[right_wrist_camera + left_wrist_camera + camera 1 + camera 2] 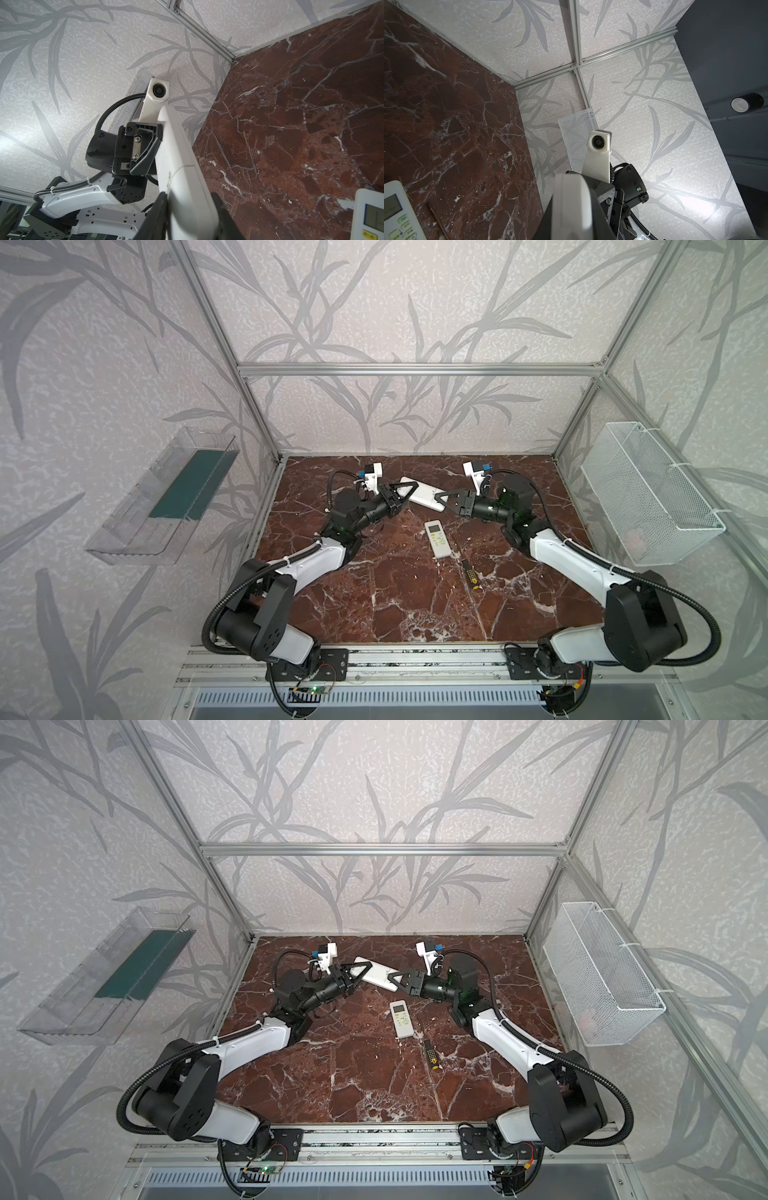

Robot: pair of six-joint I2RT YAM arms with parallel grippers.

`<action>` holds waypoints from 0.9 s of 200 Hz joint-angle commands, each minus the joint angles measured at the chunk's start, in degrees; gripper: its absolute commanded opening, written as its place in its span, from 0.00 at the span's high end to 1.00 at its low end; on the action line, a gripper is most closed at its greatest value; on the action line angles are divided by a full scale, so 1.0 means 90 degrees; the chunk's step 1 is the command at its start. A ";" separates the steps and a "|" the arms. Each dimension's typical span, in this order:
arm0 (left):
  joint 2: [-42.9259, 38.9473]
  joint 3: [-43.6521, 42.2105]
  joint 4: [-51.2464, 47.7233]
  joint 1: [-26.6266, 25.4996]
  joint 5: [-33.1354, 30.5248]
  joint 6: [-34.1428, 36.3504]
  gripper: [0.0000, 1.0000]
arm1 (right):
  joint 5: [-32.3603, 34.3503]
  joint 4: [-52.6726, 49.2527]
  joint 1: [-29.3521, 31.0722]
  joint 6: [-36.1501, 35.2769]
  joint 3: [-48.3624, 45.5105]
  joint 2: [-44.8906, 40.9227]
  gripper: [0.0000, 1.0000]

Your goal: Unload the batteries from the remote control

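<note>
Both top views: L gripper clamps one end, R gripper still part open around the other end, of a white remote, apparently lifted off the tabletop near the back wall. Batteries not visible; presumably inside, behind the cover seam seen in the R wrist view.

Best handling, by the look of it: one gripper holds the body firm while the other shifts off the cover and slides it along the seam. Hold the remote low so freed cells drop short and don't roll.

A 2nd remote and a screwdriver lie just beside each other mid-tabletop, apart from the grippers.

Surface: dark red marble-look slab w/ white veins. Room: pale leaf-print panels in an alu. frame, wire basket on the R wall, clear tray on the L.
</note>
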 commanded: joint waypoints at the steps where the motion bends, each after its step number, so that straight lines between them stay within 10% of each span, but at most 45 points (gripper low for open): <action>1: -0.0462 0.0073 0.0602 0.0155 -0.0062 -0.0133 1.00 | 0.0430 -0.0511 -0.0287 -0.0221 -0.0203 -0.0049 0.66; 101: -0.0219 0.0032 0.0911 0.0126 -0.0054 -0.0355 1.00 | 0.0049 0.0339 -0.0160 0.0269 -0.0136 0.0305 0.60; 180: -0.0319 0.0034 0.0419 0.0136 -0.0099 -0.0143 1.00 | 0.1815 -0.3125 -0.0175 -0.1667 0.0399 -0.0636 0.51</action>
